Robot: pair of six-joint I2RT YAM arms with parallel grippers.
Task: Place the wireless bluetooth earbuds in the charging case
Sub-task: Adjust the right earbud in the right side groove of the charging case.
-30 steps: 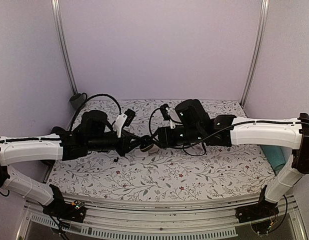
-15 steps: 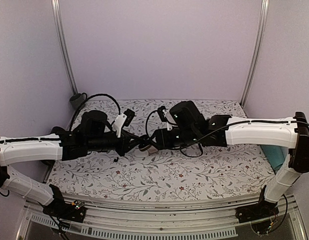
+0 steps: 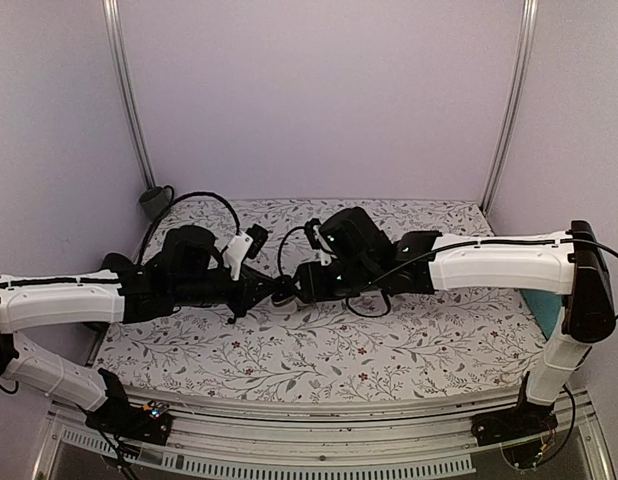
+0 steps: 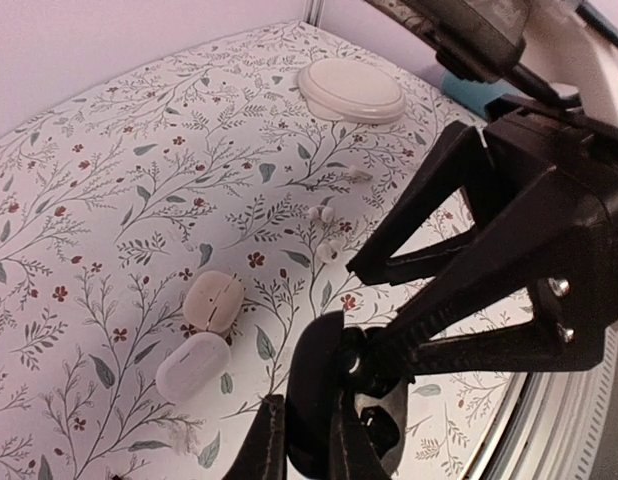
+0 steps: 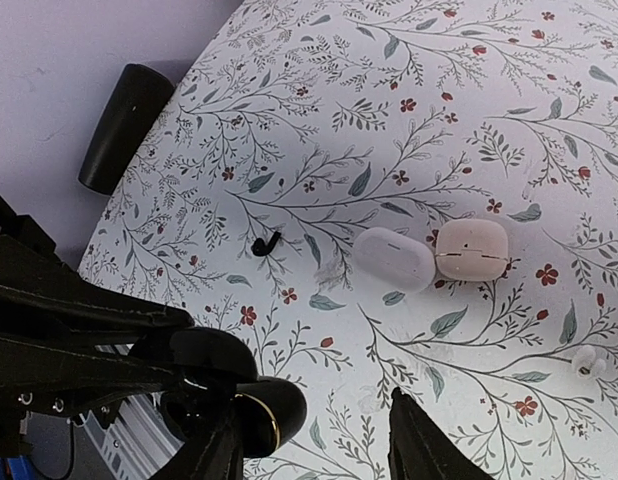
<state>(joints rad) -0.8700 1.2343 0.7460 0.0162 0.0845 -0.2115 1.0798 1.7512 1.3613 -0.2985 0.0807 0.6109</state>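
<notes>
The charging case (image 4: 319, 370) is small, glossy black and hinged open, and it hangs above the table with my left gripper (image 4: 307, 412) shut on it. In the overhead view both grippers meet at the table's middle, the left gripper (image 3: 259, 293) against the case (image 3: 280, 292). My right gripper (image 5: 314, 440) is open. Its left finger (image 5: 214, 450) rests against the case (image 5: 251, 415), and its other finger stands apart over bare cloth. One black earbud (image 5: 266, 242) lies on the cloth (image 3: 232, 318) below the left gripper. Another black earbud shows in the open case.
A white pebble-shaped case (image 4: 193, 365) and a pinkish one (image 4: 213, 300) lie side by side. A white round dish (image 4: 351, 90) sits at the far edge, with tiny white earbuds (image 4: 324, 212) nearer. A black cylinder (image 5: 124, 125) lies by the wall.
My right arm has shifted slightly left, its gripper still at the case held by the left gripper. The left arm has barely moved.
</notes>
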